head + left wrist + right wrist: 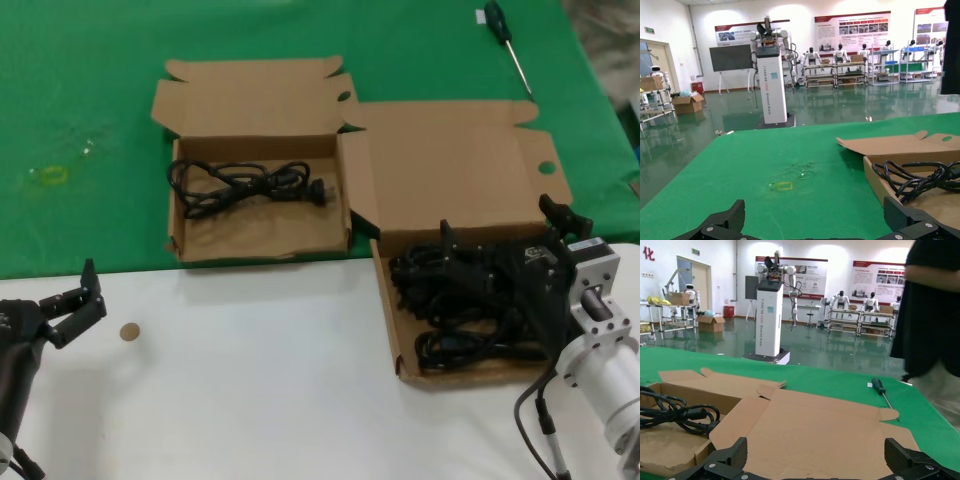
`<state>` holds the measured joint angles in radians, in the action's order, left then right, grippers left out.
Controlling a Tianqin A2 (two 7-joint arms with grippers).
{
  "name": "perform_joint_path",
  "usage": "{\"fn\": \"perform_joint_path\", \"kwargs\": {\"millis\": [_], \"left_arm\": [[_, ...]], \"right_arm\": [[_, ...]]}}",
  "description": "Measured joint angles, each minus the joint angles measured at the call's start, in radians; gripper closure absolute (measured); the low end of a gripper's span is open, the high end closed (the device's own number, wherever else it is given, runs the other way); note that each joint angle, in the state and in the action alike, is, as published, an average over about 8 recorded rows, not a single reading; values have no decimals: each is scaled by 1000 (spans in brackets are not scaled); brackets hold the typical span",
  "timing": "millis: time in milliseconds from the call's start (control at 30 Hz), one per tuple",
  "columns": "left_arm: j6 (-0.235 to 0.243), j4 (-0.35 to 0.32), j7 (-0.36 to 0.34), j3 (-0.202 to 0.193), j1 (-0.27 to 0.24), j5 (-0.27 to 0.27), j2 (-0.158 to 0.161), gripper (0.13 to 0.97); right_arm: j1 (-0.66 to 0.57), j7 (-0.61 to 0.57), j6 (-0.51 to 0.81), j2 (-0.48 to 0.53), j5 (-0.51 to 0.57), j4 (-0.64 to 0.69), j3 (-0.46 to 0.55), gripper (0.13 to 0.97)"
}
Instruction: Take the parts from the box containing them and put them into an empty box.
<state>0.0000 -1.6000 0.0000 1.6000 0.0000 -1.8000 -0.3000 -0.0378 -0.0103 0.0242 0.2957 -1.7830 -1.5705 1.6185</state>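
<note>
From the head camera, two cardboard boxes sit side by side across the line where the green cloth (90, 90) meets the white table top (260, 390). The smaller box (175, 235) lies toward the left of the middle, lid folded back toward the far edge, with one black cord (245, 185) lying flat across its floor. The wider box (385, 310) stands just beside it to the right, reaching closer to the near edge, its broad lid (460, 165) open toward the far edge; a tangled heap of cords (450, 300) fills it. The right gripper (500, 255) hangs over that heap near the right edge, its fingers spread with nothing between them. The left gripper (75, 300) is parked low over the white top near the left edge, jaws released. A small brown disc (129, 332) lies on the white top beside it. A screwdriver (505, 40) rests on the cloth near the far right corner.

The left wrist camera shows that arm's dark fingertips (720, 225) wide apart, and beyond them the smaller box (875, 175) with its cord (915, 177).

The right wrist camera shows that arm's fingertips (725, 457) equally parted above the broad lid (815, 435), the smaller box (670, 450) with its cord (680, 415) off to one side, and the screwdriver (880, 390) on the cloth.
</note>
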Motion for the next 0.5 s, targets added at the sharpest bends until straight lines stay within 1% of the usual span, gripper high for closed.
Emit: {"fn": "perform_joint_path", "kwargs": {"millis": [500], "left_arm": [[0,0,0,0,0,0,0,132]], "right_arm": [[0,0,0,0,0,0,0,129]]}}
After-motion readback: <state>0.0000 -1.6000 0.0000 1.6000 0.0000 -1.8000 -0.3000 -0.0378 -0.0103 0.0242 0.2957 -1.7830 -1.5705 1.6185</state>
